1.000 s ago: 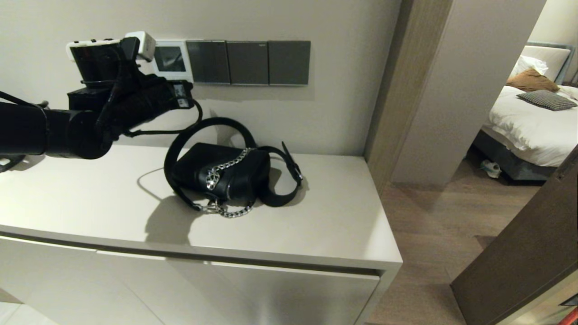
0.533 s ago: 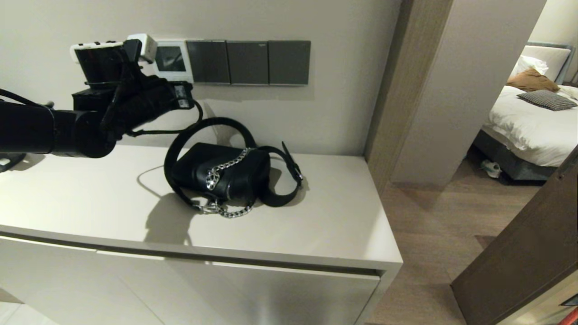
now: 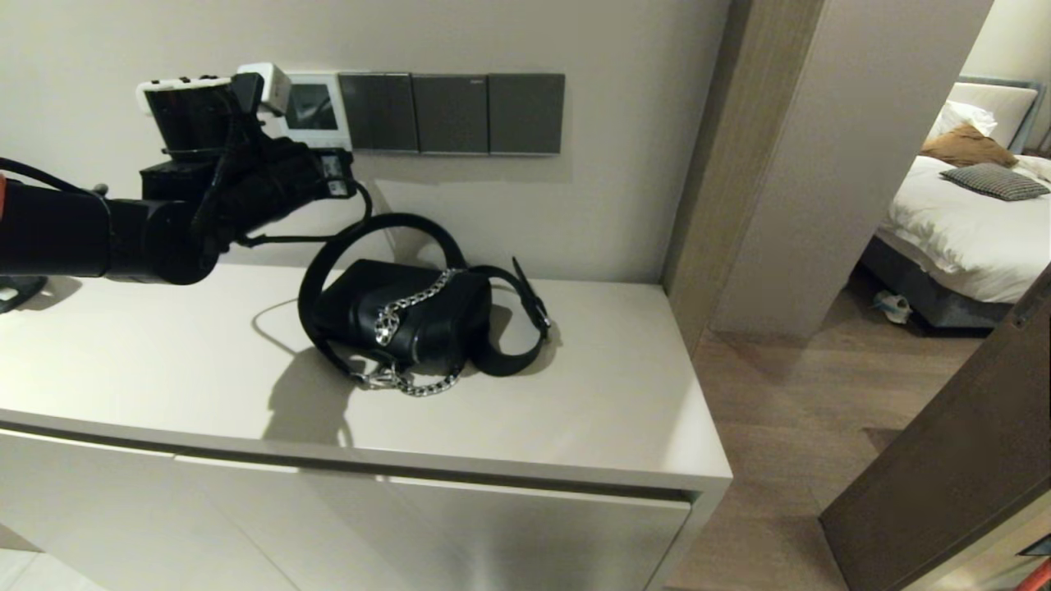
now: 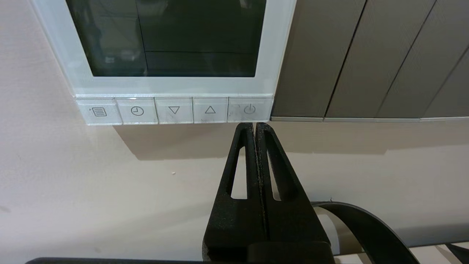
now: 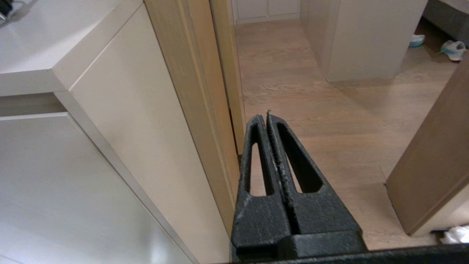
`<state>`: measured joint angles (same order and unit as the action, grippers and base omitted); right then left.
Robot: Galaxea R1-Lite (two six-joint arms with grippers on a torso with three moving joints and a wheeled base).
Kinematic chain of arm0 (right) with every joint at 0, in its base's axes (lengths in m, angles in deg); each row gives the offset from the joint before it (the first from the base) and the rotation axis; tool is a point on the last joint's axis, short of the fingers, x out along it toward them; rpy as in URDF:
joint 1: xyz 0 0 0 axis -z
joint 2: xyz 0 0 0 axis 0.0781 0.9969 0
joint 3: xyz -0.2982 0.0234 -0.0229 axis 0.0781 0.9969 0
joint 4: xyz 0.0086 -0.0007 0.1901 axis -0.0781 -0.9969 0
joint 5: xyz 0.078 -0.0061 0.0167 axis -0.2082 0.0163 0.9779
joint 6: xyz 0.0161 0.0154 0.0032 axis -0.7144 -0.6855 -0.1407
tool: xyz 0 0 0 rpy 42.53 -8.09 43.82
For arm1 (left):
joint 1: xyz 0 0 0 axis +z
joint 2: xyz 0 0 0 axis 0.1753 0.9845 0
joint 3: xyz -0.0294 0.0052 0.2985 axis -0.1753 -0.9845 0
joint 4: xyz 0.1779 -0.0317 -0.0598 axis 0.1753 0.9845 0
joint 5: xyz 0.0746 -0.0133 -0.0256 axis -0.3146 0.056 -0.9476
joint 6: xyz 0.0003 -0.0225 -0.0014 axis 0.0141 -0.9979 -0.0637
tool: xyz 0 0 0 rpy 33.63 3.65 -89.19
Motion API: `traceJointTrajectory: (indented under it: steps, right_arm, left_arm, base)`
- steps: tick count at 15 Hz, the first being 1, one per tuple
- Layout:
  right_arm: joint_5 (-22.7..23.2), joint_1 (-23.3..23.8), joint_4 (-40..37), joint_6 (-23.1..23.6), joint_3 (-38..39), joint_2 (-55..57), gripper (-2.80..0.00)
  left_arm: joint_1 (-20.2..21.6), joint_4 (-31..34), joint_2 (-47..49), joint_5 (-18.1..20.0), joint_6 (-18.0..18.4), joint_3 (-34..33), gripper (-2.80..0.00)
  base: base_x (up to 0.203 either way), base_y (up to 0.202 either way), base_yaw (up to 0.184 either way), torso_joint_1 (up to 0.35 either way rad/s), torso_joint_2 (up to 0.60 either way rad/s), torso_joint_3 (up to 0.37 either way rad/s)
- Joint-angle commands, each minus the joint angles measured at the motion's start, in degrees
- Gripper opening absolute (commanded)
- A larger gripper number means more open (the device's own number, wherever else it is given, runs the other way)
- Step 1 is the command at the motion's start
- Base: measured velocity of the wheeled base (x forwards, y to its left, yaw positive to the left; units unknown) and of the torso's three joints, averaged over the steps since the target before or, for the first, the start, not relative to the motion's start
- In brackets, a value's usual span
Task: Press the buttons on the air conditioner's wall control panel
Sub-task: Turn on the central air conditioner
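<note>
The air conditioner's wall control panel (image 4: pixel 168 47) is mounted on the far wall at the left end of a row of three dark grey switch plates (image 3: pixel 452 113), above the pale surface (image 3: pixel 575 410) of a cabinet. Its screen is seen dark in the left wrist view, with no digits lit. From this it is judged that the unit has not yet been switched on, though an off state after a press cannot be ruled out.

The buttons (image 4: pixel 174 110) are set in a row of five along the panel's lower edge: a menu key, a clock key, a down arrow, an up arrow and a power key (image 4: pixel 249 109) at the right end. The left gripper (image 4: pixel 254 125) is held up at the wall with its jaws closed on nothing, pressed together into a single point. That point is placed just below the power key, at the panel's bottom edge; whether contact is being made cannot be told.

The task is therefore judged to be at an early stage: the tip is lined up, and a press on the power key looks to be the step in hand, with the other keys left for later.

The right gripper (image 5: pixel 267 117) is parked low beside the cabinet, over the wooden floor, its jaws closed and empty. A black handbag (image 3: pixel 402 316) with a chain and strap is lying on the surface below the panel, untouched.
</note>
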<state>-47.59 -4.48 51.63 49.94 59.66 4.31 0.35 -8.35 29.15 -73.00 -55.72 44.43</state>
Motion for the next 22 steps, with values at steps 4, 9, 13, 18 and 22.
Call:
traceJointTrajectory:
  steps: [4, 9, 13, 18, 22]
  right_arm:
    - [0.1, 0.0, 0.0, 0.0, 0.1, 0.1, -2.80]
    - [0.0, 0.0, 0.0, 0.0, 0.1, 0.1, -2.80]
    - [0.0, 0.0, 0.0, 0.0, 0.1, 0.1, -2.80]
    - [0.0, 0.0, 0.0, 0.0, 0.1, 0.1, -2.80]
    - [0.1, 0.0, 0.0, 0.0, 0.1, 0.1, -2.80]
  left_arm:
    - [0.1, -2.4, -1.2, 0.0, 0.1, -1.4, -2.80]
    - [0.0, -2.9, -1.3, 0.1, 2.3, -4.0, -2.80]
    - [-0.1, -2.9, -2.8, 0.2, 2.4, -5.4, -2.80]
    - [0.0, -4.3, -1.9, 0.3, 2.3, -4.4, -2.80]
    - [0.0, -4.0, -0.7, 0.2, 2.3, -3.4, -2.80]
  base:
    - [0.000, 0.000, 0.000, 0.000, 0.00, 0.000]
    - [0.000, 0.000, 0.000, 0.000, 0.00, 0.000]
    - [0.000, 0.000, 0.000, 0.000, 0.00, 0.000]
    - [0.000, 0.000, 0.000, 0.000, 0.00, 0.000]
    - [0.000, 0.000, 0.000, 0.000, 0.00, 0.000]
